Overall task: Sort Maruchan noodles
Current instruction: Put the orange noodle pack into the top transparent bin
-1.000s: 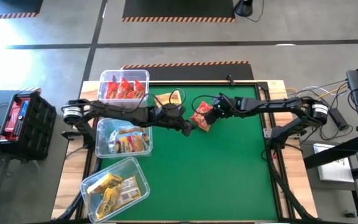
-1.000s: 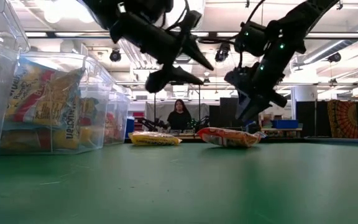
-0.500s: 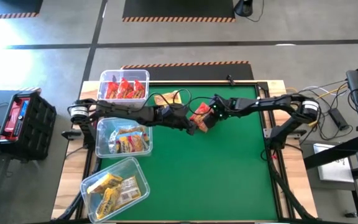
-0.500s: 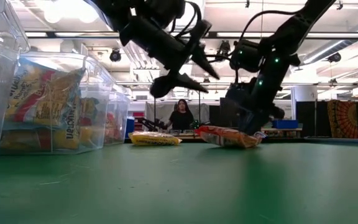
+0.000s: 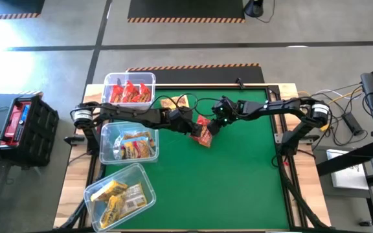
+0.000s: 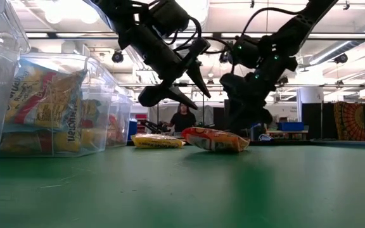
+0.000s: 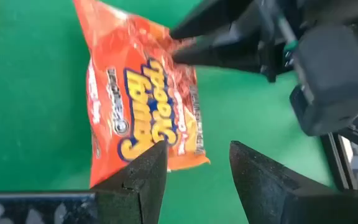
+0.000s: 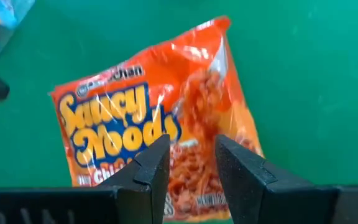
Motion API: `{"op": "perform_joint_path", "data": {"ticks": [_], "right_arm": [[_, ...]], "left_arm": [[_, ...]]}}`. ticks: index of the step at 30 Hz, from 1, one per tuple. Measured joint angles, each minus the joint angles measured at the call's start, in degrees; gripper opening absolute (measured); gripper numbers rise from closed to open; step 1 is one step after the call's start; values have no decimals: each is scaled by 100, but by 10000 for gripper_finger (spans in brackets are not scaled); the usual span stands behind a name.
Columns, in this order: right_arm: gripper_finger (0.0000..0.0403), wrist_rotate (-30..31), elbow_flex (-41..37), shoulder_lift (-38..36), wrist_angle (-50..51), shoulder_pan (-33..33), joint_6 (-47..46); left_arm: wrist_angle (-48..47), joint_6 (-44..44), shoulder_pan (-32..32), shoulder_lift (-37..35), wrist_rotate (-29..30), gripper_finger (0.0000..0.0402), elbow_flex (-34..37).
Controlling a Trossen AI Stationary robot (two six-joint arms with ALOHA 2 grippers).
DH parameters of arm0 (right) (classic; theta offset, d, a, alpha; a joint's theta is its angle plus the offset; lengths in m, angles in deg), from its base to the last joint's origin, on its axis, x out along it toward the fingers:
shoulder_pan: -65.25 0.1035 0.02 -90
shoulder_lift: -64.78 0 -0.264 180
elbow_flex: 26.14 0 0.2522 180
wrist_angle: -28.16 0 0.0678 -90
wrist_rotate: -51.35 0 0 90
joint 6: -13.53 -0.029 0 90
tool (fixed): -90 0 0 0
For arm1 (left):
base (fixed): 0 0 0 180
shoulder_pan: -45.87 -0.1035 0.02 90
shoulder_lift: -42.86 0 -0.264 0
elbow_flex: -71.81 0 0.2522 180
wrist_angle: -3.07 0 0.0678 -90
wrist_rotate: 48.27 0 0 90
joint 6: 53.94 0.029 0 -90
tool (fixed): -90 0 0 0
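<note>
- Two grippers meet over one orange packet that lies flat on the green mat.
- The left gripper hangs just above the packet, and its fingers are apart with nothing between them.
- The right gripper is at the other end of the packet, low and very near it. Its fingers are apart too, and nothing is in them. I cannot tell if they touch the wrapper.
- A yellow packet lies on the mat just beside the orange packet, on the far side from the low camera.
- Three clear bins stand in a row, well apart from the orange packet, on the left arm's side.
- The red bin holds red packets and is farther from the orange packet than the middle bin.
- The middle bin holds yellow and blue ones.
- The last bin holds yellow ones and is the farthest away.
- A person sits far behind the table.
</note>
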Motion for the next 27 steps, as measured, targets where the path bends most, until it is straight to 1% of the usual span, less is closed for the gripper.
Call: {"op": "perform_joint_path", "data": {"ticks": [4,7,12,16,27], "right_arm": [[118,6,170,-1,-22,-75,75],[118,14,314,-1,-4,-127,73],[118,75,578,-1,-5,-172,96],[118,173,743,-1,8,-199,246],[118,172,818,-4,212,-250,264]], "left_arm": [[-113,-123,14,0,-179,157,0],[-178,-118,13,0,-180,157,0],[-137,-115,-3,213,-206,157,2],[-18,-122,-2,456,-370,157,6],[-49,-62,-136,849,-389,157,5]]}}
